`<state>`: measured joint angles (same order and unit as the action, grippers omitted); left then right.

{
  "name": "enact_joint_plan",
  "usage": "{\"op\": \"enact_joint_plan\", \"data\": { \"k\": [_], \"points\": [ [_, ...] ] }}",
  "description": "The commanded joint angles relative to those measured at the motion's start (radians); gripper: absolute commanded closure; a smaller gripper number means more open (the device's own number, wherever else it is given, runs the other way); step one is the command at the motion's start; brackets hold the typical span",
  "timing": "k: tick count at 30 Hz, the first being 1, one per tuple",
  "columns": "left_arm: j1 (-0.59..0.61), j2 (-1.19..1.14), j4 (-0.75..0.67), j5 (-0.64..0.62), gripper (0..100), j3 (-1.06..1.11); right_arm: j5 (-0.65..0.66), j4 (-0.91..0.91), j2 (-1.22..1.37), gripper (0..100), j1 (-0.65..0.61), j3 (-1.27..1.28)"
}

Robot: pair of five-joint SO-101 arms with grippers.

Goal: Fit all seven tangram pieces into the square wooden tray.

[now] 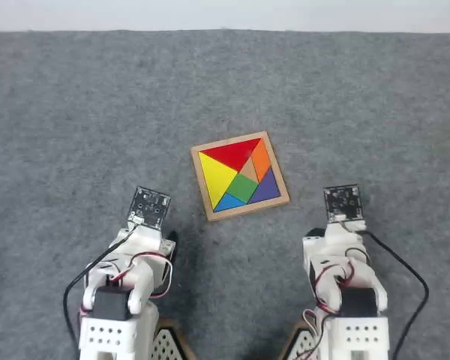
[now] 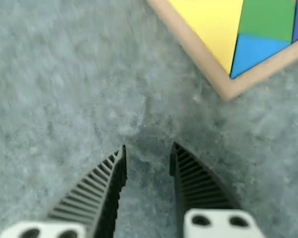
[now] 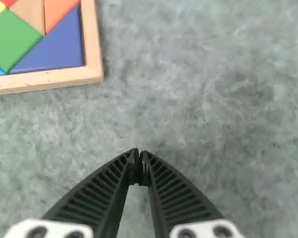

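Observation:
The square wooden tray (image 1: 202, 182) lies tilted at the middle of the grey carpet. Red (image 1: 231, 154), yellow (image 1: 215, 178), orange (image 1: 261, 159), tan (image 1: 247, 169), green (image 1: 244, 187), light blue (image 1: 228, 201) and dark blue (image 1: 267, 189) pieces fill it flat. My left gripper (image 2: 148, 152) hovers over bare carpet just short of the tray's near corner (image 2: 228, 90), open with nothing between its fingers. My right gripper (image 3: 138, 154) is shut and empty, over carpet a little off the tray's other near corner (image 3: 92, 75). In the high view both arms (image 1: 131, 281) (image 1: 343, 274) sit near the front edge, either side of the tray.
Grey carpet (image 1: 97, 127) covers the whole table, with a pale wall strip (image 1: 225, 15) along the far edge. Open carpet lies all round the tray. Cables (image 1: 405, 262) loop beside each arm.

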<state>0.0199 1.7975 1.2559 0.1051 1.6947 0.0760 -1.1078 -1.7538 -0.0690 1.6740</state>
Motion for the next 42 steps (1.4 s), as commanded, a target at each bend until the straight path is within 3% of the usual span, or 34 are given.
{"op": "enact_joint_plan", "data": {
  "k": [1,9,42],
  "points": [
    [0.002,0.02,0.008,-0.012,86,-0.01,0.011,-0.064,-0.062,97.6,0.05,0.009],
    [0.002,0.02,0.008,-0.012,86,-0.01,0.011,-0.13,-0.058,97.6,0.188,0.009],
    [0.002,0.02,0.008,-0.012,86,-0.01,0.009,-0.139,-0.058,97.7,0.197,0.009]
  ]
}}
